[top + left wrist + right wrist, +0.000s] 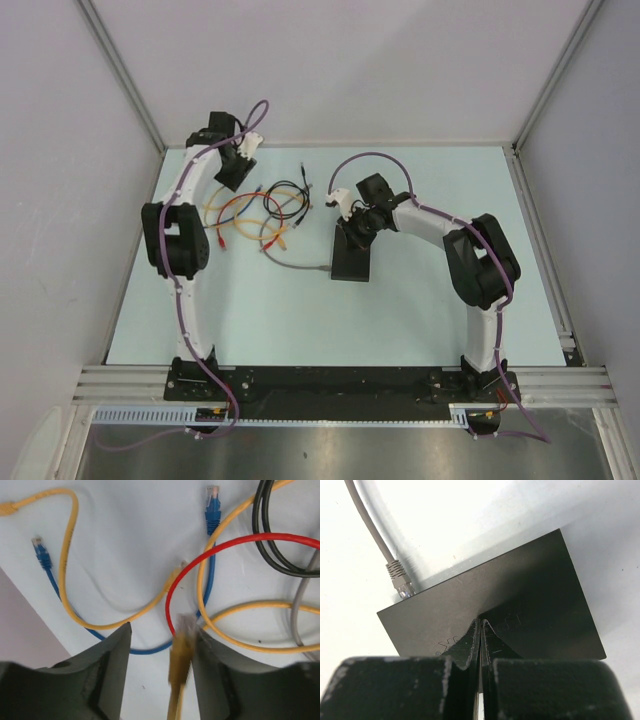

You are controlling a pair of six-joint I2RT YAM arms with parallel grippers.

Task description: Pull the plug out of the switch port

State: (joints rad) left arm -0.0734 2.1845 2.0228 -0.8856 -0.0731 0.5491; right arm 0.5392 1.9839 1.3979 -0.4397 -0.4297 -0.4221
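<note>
A pale table (420,310) lay below; a grey plug (400,580) jutted from the left side of the flat matte-black switch box (352,262); the right gripper (480,630) rested closed and empty on the box; the left gripper (162,632) gaped around a loose yellow cable (180,655), farther off.

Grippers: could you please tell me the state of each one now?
Left gripper: open, a yellow plug between its fingers.
Right gripper: shut, tips on the switch.

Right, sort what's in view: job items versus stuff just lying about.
Job: switch, grey plug in its port, grey cable, right gripper.
Lying about: yellow cables, blue cable, red cable, black cable.
</note>
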